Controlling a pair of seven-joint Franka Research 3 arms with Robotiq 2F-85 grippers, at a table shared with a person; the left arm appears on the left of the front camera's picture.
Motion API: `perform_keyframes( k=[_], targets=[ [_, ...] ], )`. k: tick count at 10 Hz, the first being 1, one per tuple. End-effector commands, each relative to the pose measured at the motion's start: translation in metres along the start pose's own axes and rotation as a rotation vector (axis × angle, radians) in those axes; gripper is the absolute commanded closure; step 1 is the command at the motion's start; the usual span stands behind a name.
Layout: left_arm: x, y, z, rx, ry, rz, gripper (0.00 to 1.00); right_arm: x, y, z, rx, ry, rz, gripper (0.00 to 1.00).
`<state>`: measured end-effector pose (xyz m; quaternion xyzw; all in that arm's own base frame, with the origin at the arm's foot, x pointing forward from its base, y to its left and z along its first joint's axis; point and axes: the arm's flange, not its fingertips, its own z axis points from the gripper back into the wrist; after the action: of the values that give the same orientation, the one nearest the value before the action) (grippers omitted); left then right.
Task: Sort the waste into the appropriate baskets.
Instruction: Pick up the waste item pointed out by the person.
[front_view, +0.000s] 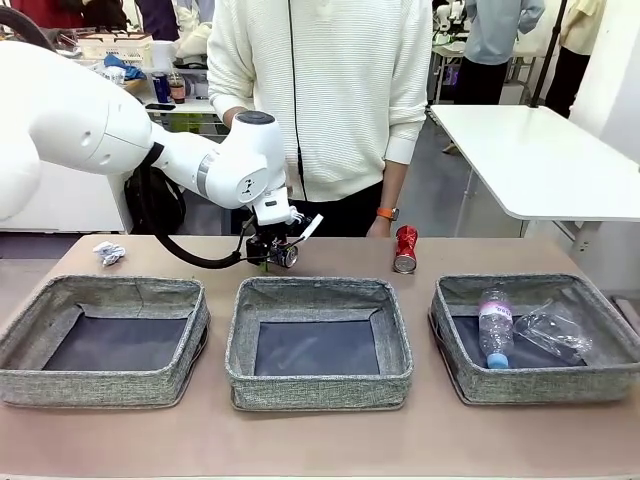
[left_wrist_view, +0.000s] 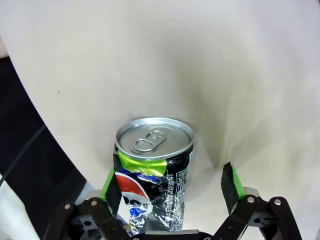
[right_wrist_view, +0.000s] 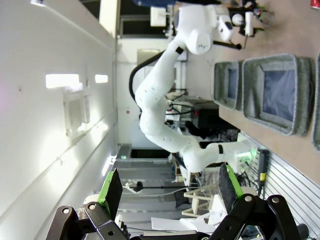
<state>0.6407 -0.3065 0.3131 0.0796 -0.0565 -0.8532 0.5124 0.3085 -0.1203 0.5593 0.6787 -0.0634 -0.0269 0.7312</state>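
A dented dark blue-black soda can (left_wrist_view: 155, 170) rests on the table between the fingers of my open left gripper (left_wrist_view: 172, 187); the left green pad (left_wrist_view: 111, 184) is right beside it and the right pad stands apart. From the front, that gripper (front_view: 268, 256) and the can (front_view: 288, 257) sit just behind the middle basket (front_view: 318, 375). A red soda can (front_view: 405, 249) lies behind the right end of the middle basket; the right basket holds a clear blue-capped bottle (front_view: 495, 330) and plastic film (front_view: 555, 330). A white paper wad (front_view: 108, 252) lies behind the left basket (front_view: 100, 385). My right gripper (right_wrist_view: 170, 192) is open, holding nothing.
A person in a white sweater stands at the far edge, one hand (front_view: 380, 226) near the red can. A white side table (front_view: 540, 160) stands at the back right. The right wrist view is rolled sideways, showing the left arm (right_wrist_view: 165, 75) and a basket (right_wrist_view: 275, 95) far off.
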Motion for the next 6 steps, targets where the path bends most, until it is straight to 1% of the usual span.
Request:
perform_keyframes(
  k=[1, 2, 3, 4, 5, 6],
  targets=[
    [-0.0028, 0.0044, 0.0014, -0.009, 0.015, 0.018, 0.00, -0.0026, -0.0006, 0.0008, -0.007, 0.012, 0.015, 0.00],
    [-0.0021, 0.0042, 0.0014, -0.004, 0.010, 0.014, 0.00, -0.0026, -0.0006, 0.0008, -0.007, 0.012, 0.015, 0.00],
    [-0.0017, 0.0041, 0.0018, -0.002, 0.020, 0.009, 0.60, -0.0026, -0.0006, 0.0008, -0.007, 0.012, 0.015, 0.00],
    [-0.0014, 0.0040, 0.0019, -0.001, 0.018, 0.007, 0.60, -0.0026, -0.0006, 0.0008, -0.007, 0.012, 0.015, 0.00],
    [-0.0012, 0.0042, 0.0021, 0.000, 0.013, 0.008, 1.00, -0.0026, -0.0006, 0.0008, -0.007, 0.012, 0.015, 0.00],
    [-0.0009, 0.0041, 0.0021, 0.003, 0.013, 0.009, 0.65, -0.0026, -0.0006, 0.0008, -0.007, 0.012, 0.015, 0.00]
  ],
)
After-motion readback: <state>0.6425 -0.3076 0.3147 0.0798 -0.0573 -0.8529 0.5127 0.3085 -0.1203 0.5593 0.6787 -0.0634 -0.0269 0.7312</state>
